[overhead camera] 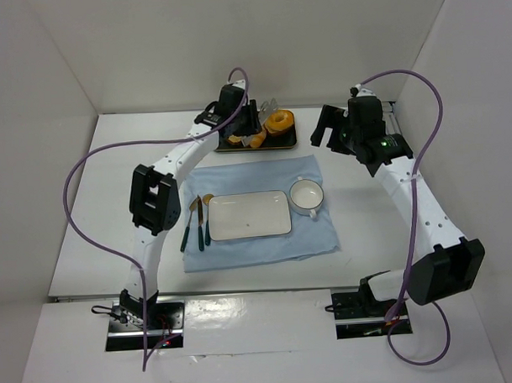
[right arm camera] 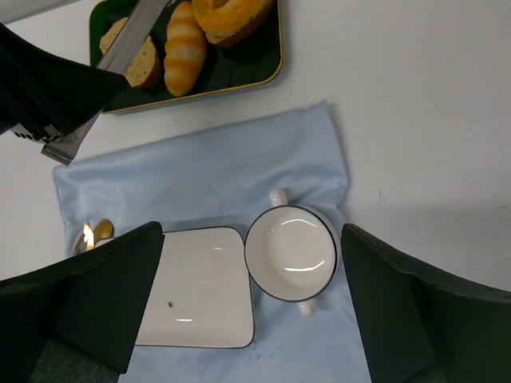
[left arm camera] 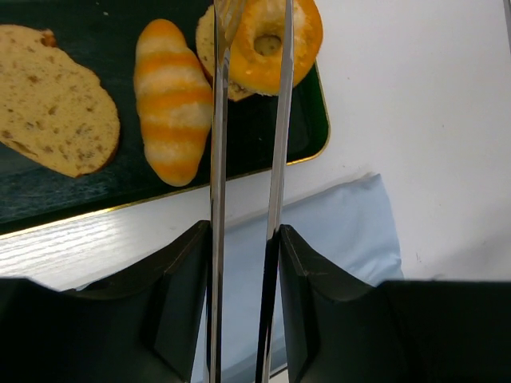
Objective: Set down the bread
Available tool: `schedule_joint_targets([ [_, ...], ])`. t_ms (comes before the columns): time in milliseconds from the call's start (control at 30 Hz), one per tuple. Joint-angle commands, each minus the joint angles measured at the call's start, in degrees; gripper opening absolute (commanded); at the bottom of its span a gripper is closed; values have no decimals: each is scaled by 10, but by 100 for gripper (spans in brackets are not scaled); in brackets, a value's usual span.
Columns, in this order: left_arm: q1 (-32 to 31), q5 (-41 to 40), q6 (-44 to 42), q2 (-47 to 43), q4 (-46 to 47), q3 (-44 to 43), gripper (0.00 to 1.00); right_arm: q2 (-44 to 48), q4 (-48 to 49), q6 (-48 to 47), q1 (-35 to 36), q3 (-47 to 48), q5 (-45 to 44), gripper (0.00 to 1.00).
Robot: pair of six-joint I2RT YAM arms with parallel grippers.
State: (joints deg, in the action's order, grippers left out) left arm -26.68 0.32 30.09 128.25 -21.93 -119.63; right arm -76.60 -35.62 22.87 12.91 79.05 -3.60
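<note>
While the left gripper reaches over the tray, its two long metal blades run parallel with a narrow gap between them. They cross in front of the bread, and their tips pass out of the wrist view, so a grip on it cannot be confirmed.

Item, bread: glossy golden-orange ring with a centre hole, at the right end of the tray, overlapping the edge of a toast slice.

Item, tray: dark, gold-rimmed, at the far side of the table. It also holds a striped roll just left of the blades and a larger seeded slice further left.

Item, right gripper: jaws spread wide, nothing between them. It hangs beyond the cup, apart from the tray.

Item, cloth: pale blue, spread flat just on the near side of the tray. On it:
- a white rectangular plate, dark-edged
- a white two-handled cup, touching or just beside the plate's right end
- cutlery with teal handles beside the plate's left end, including a gold spoon

Surface: white tabletop — plain white walls enclose it at the back and on both sides.
</note>
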Motion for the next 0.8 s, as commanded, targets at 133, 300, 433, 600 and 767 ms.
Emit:
schedule_joint_targets([
  [133, 18, 20, -16, 6, 20, -20, 50, -7, 44, 11, -10, -5, 24, 99],
  [300, 18, 49, -16, 11, 20, -15, 51, -13, 49, 23, -10, -10, 25, 99],
  [433, 18, 61, -16, 6, 20, 4, 51, -13, 49, 28, -10, -10, 25, 99],
  [600, 18, 49, -16, -5, 20, 28, 51, -13, 55, 28, -10, -10, 25, 99],
  [767, 23, 49, -21, -5, 20, 41, 51, -13, 55, 33, -15, -10, 37, 99],
])
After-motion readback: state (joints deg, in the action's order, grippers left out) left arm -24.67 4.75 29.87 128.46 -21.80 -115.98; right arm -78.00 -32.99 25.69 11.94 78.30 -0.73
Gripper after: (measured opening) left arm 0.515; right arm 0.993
